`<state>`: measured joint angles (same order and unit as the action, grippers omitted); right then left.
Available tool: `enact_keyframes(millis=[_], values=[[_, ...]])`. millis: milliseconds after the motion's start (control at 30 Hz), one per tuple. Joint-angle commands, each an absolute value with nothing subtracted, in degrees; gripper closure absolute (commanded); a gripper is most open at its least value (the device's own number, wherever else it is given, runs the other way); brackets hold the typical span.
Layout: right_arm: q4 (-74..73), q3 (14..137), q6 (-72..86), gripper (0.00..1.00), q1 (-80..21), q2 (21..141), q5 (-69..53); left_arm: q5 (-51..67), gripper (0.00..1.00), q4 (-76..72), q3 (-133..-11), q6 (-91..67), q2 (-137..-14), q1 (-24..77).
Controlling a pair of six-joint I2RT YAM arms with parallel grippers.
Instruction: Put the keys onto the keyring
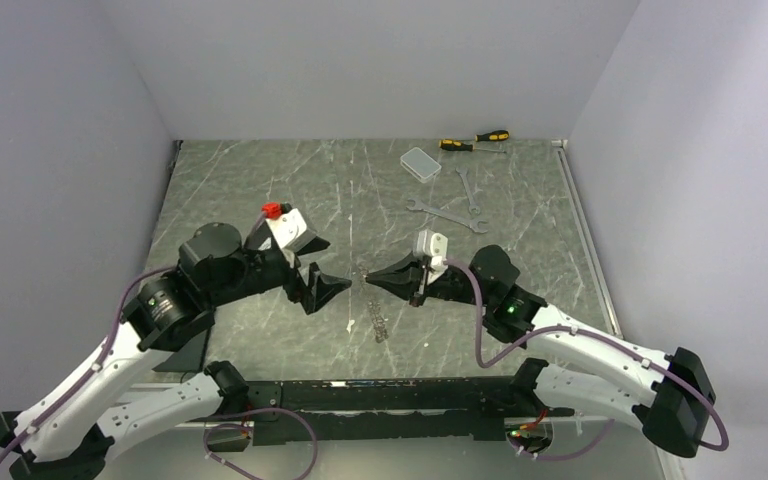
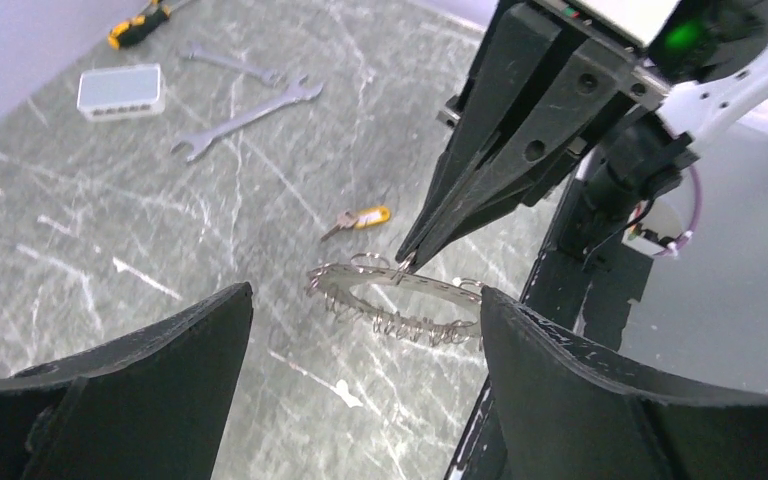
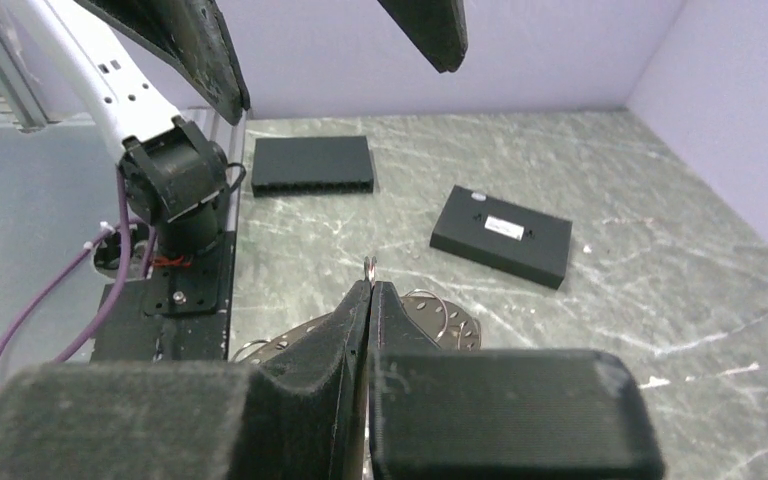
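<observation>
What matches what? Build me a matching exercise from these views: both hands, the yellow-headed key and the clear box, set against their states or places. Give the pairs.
1. left hand
2. right hand
3. yellow-headed key
4. clear box

A. beside the screwdrivers at the far edge
B. open, holding nothing
C. loose on the table, apart from the keyring
D. shut on the keyring

Pairs: 1-B, 2-D, 3-C, 4-A.
</observation>
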<state>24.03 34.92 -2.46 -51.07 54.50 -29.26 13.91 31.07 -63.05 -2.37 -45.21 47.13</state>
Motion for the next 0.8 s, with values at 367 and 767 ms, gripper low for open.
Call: enact_keyframes(millis=[367,767], values=[[54.6,36.1,8.4,1.00,-46.3,57.3,-46.6,28.5,0.15,17.6,-55.8,3.0,-37.1,47.3],[73.1,37.8,21.2,1.00,-45.4,64.6,-45.1,26.2,0.49,9.9,-50.4,2.8,-32.0,47.3]])
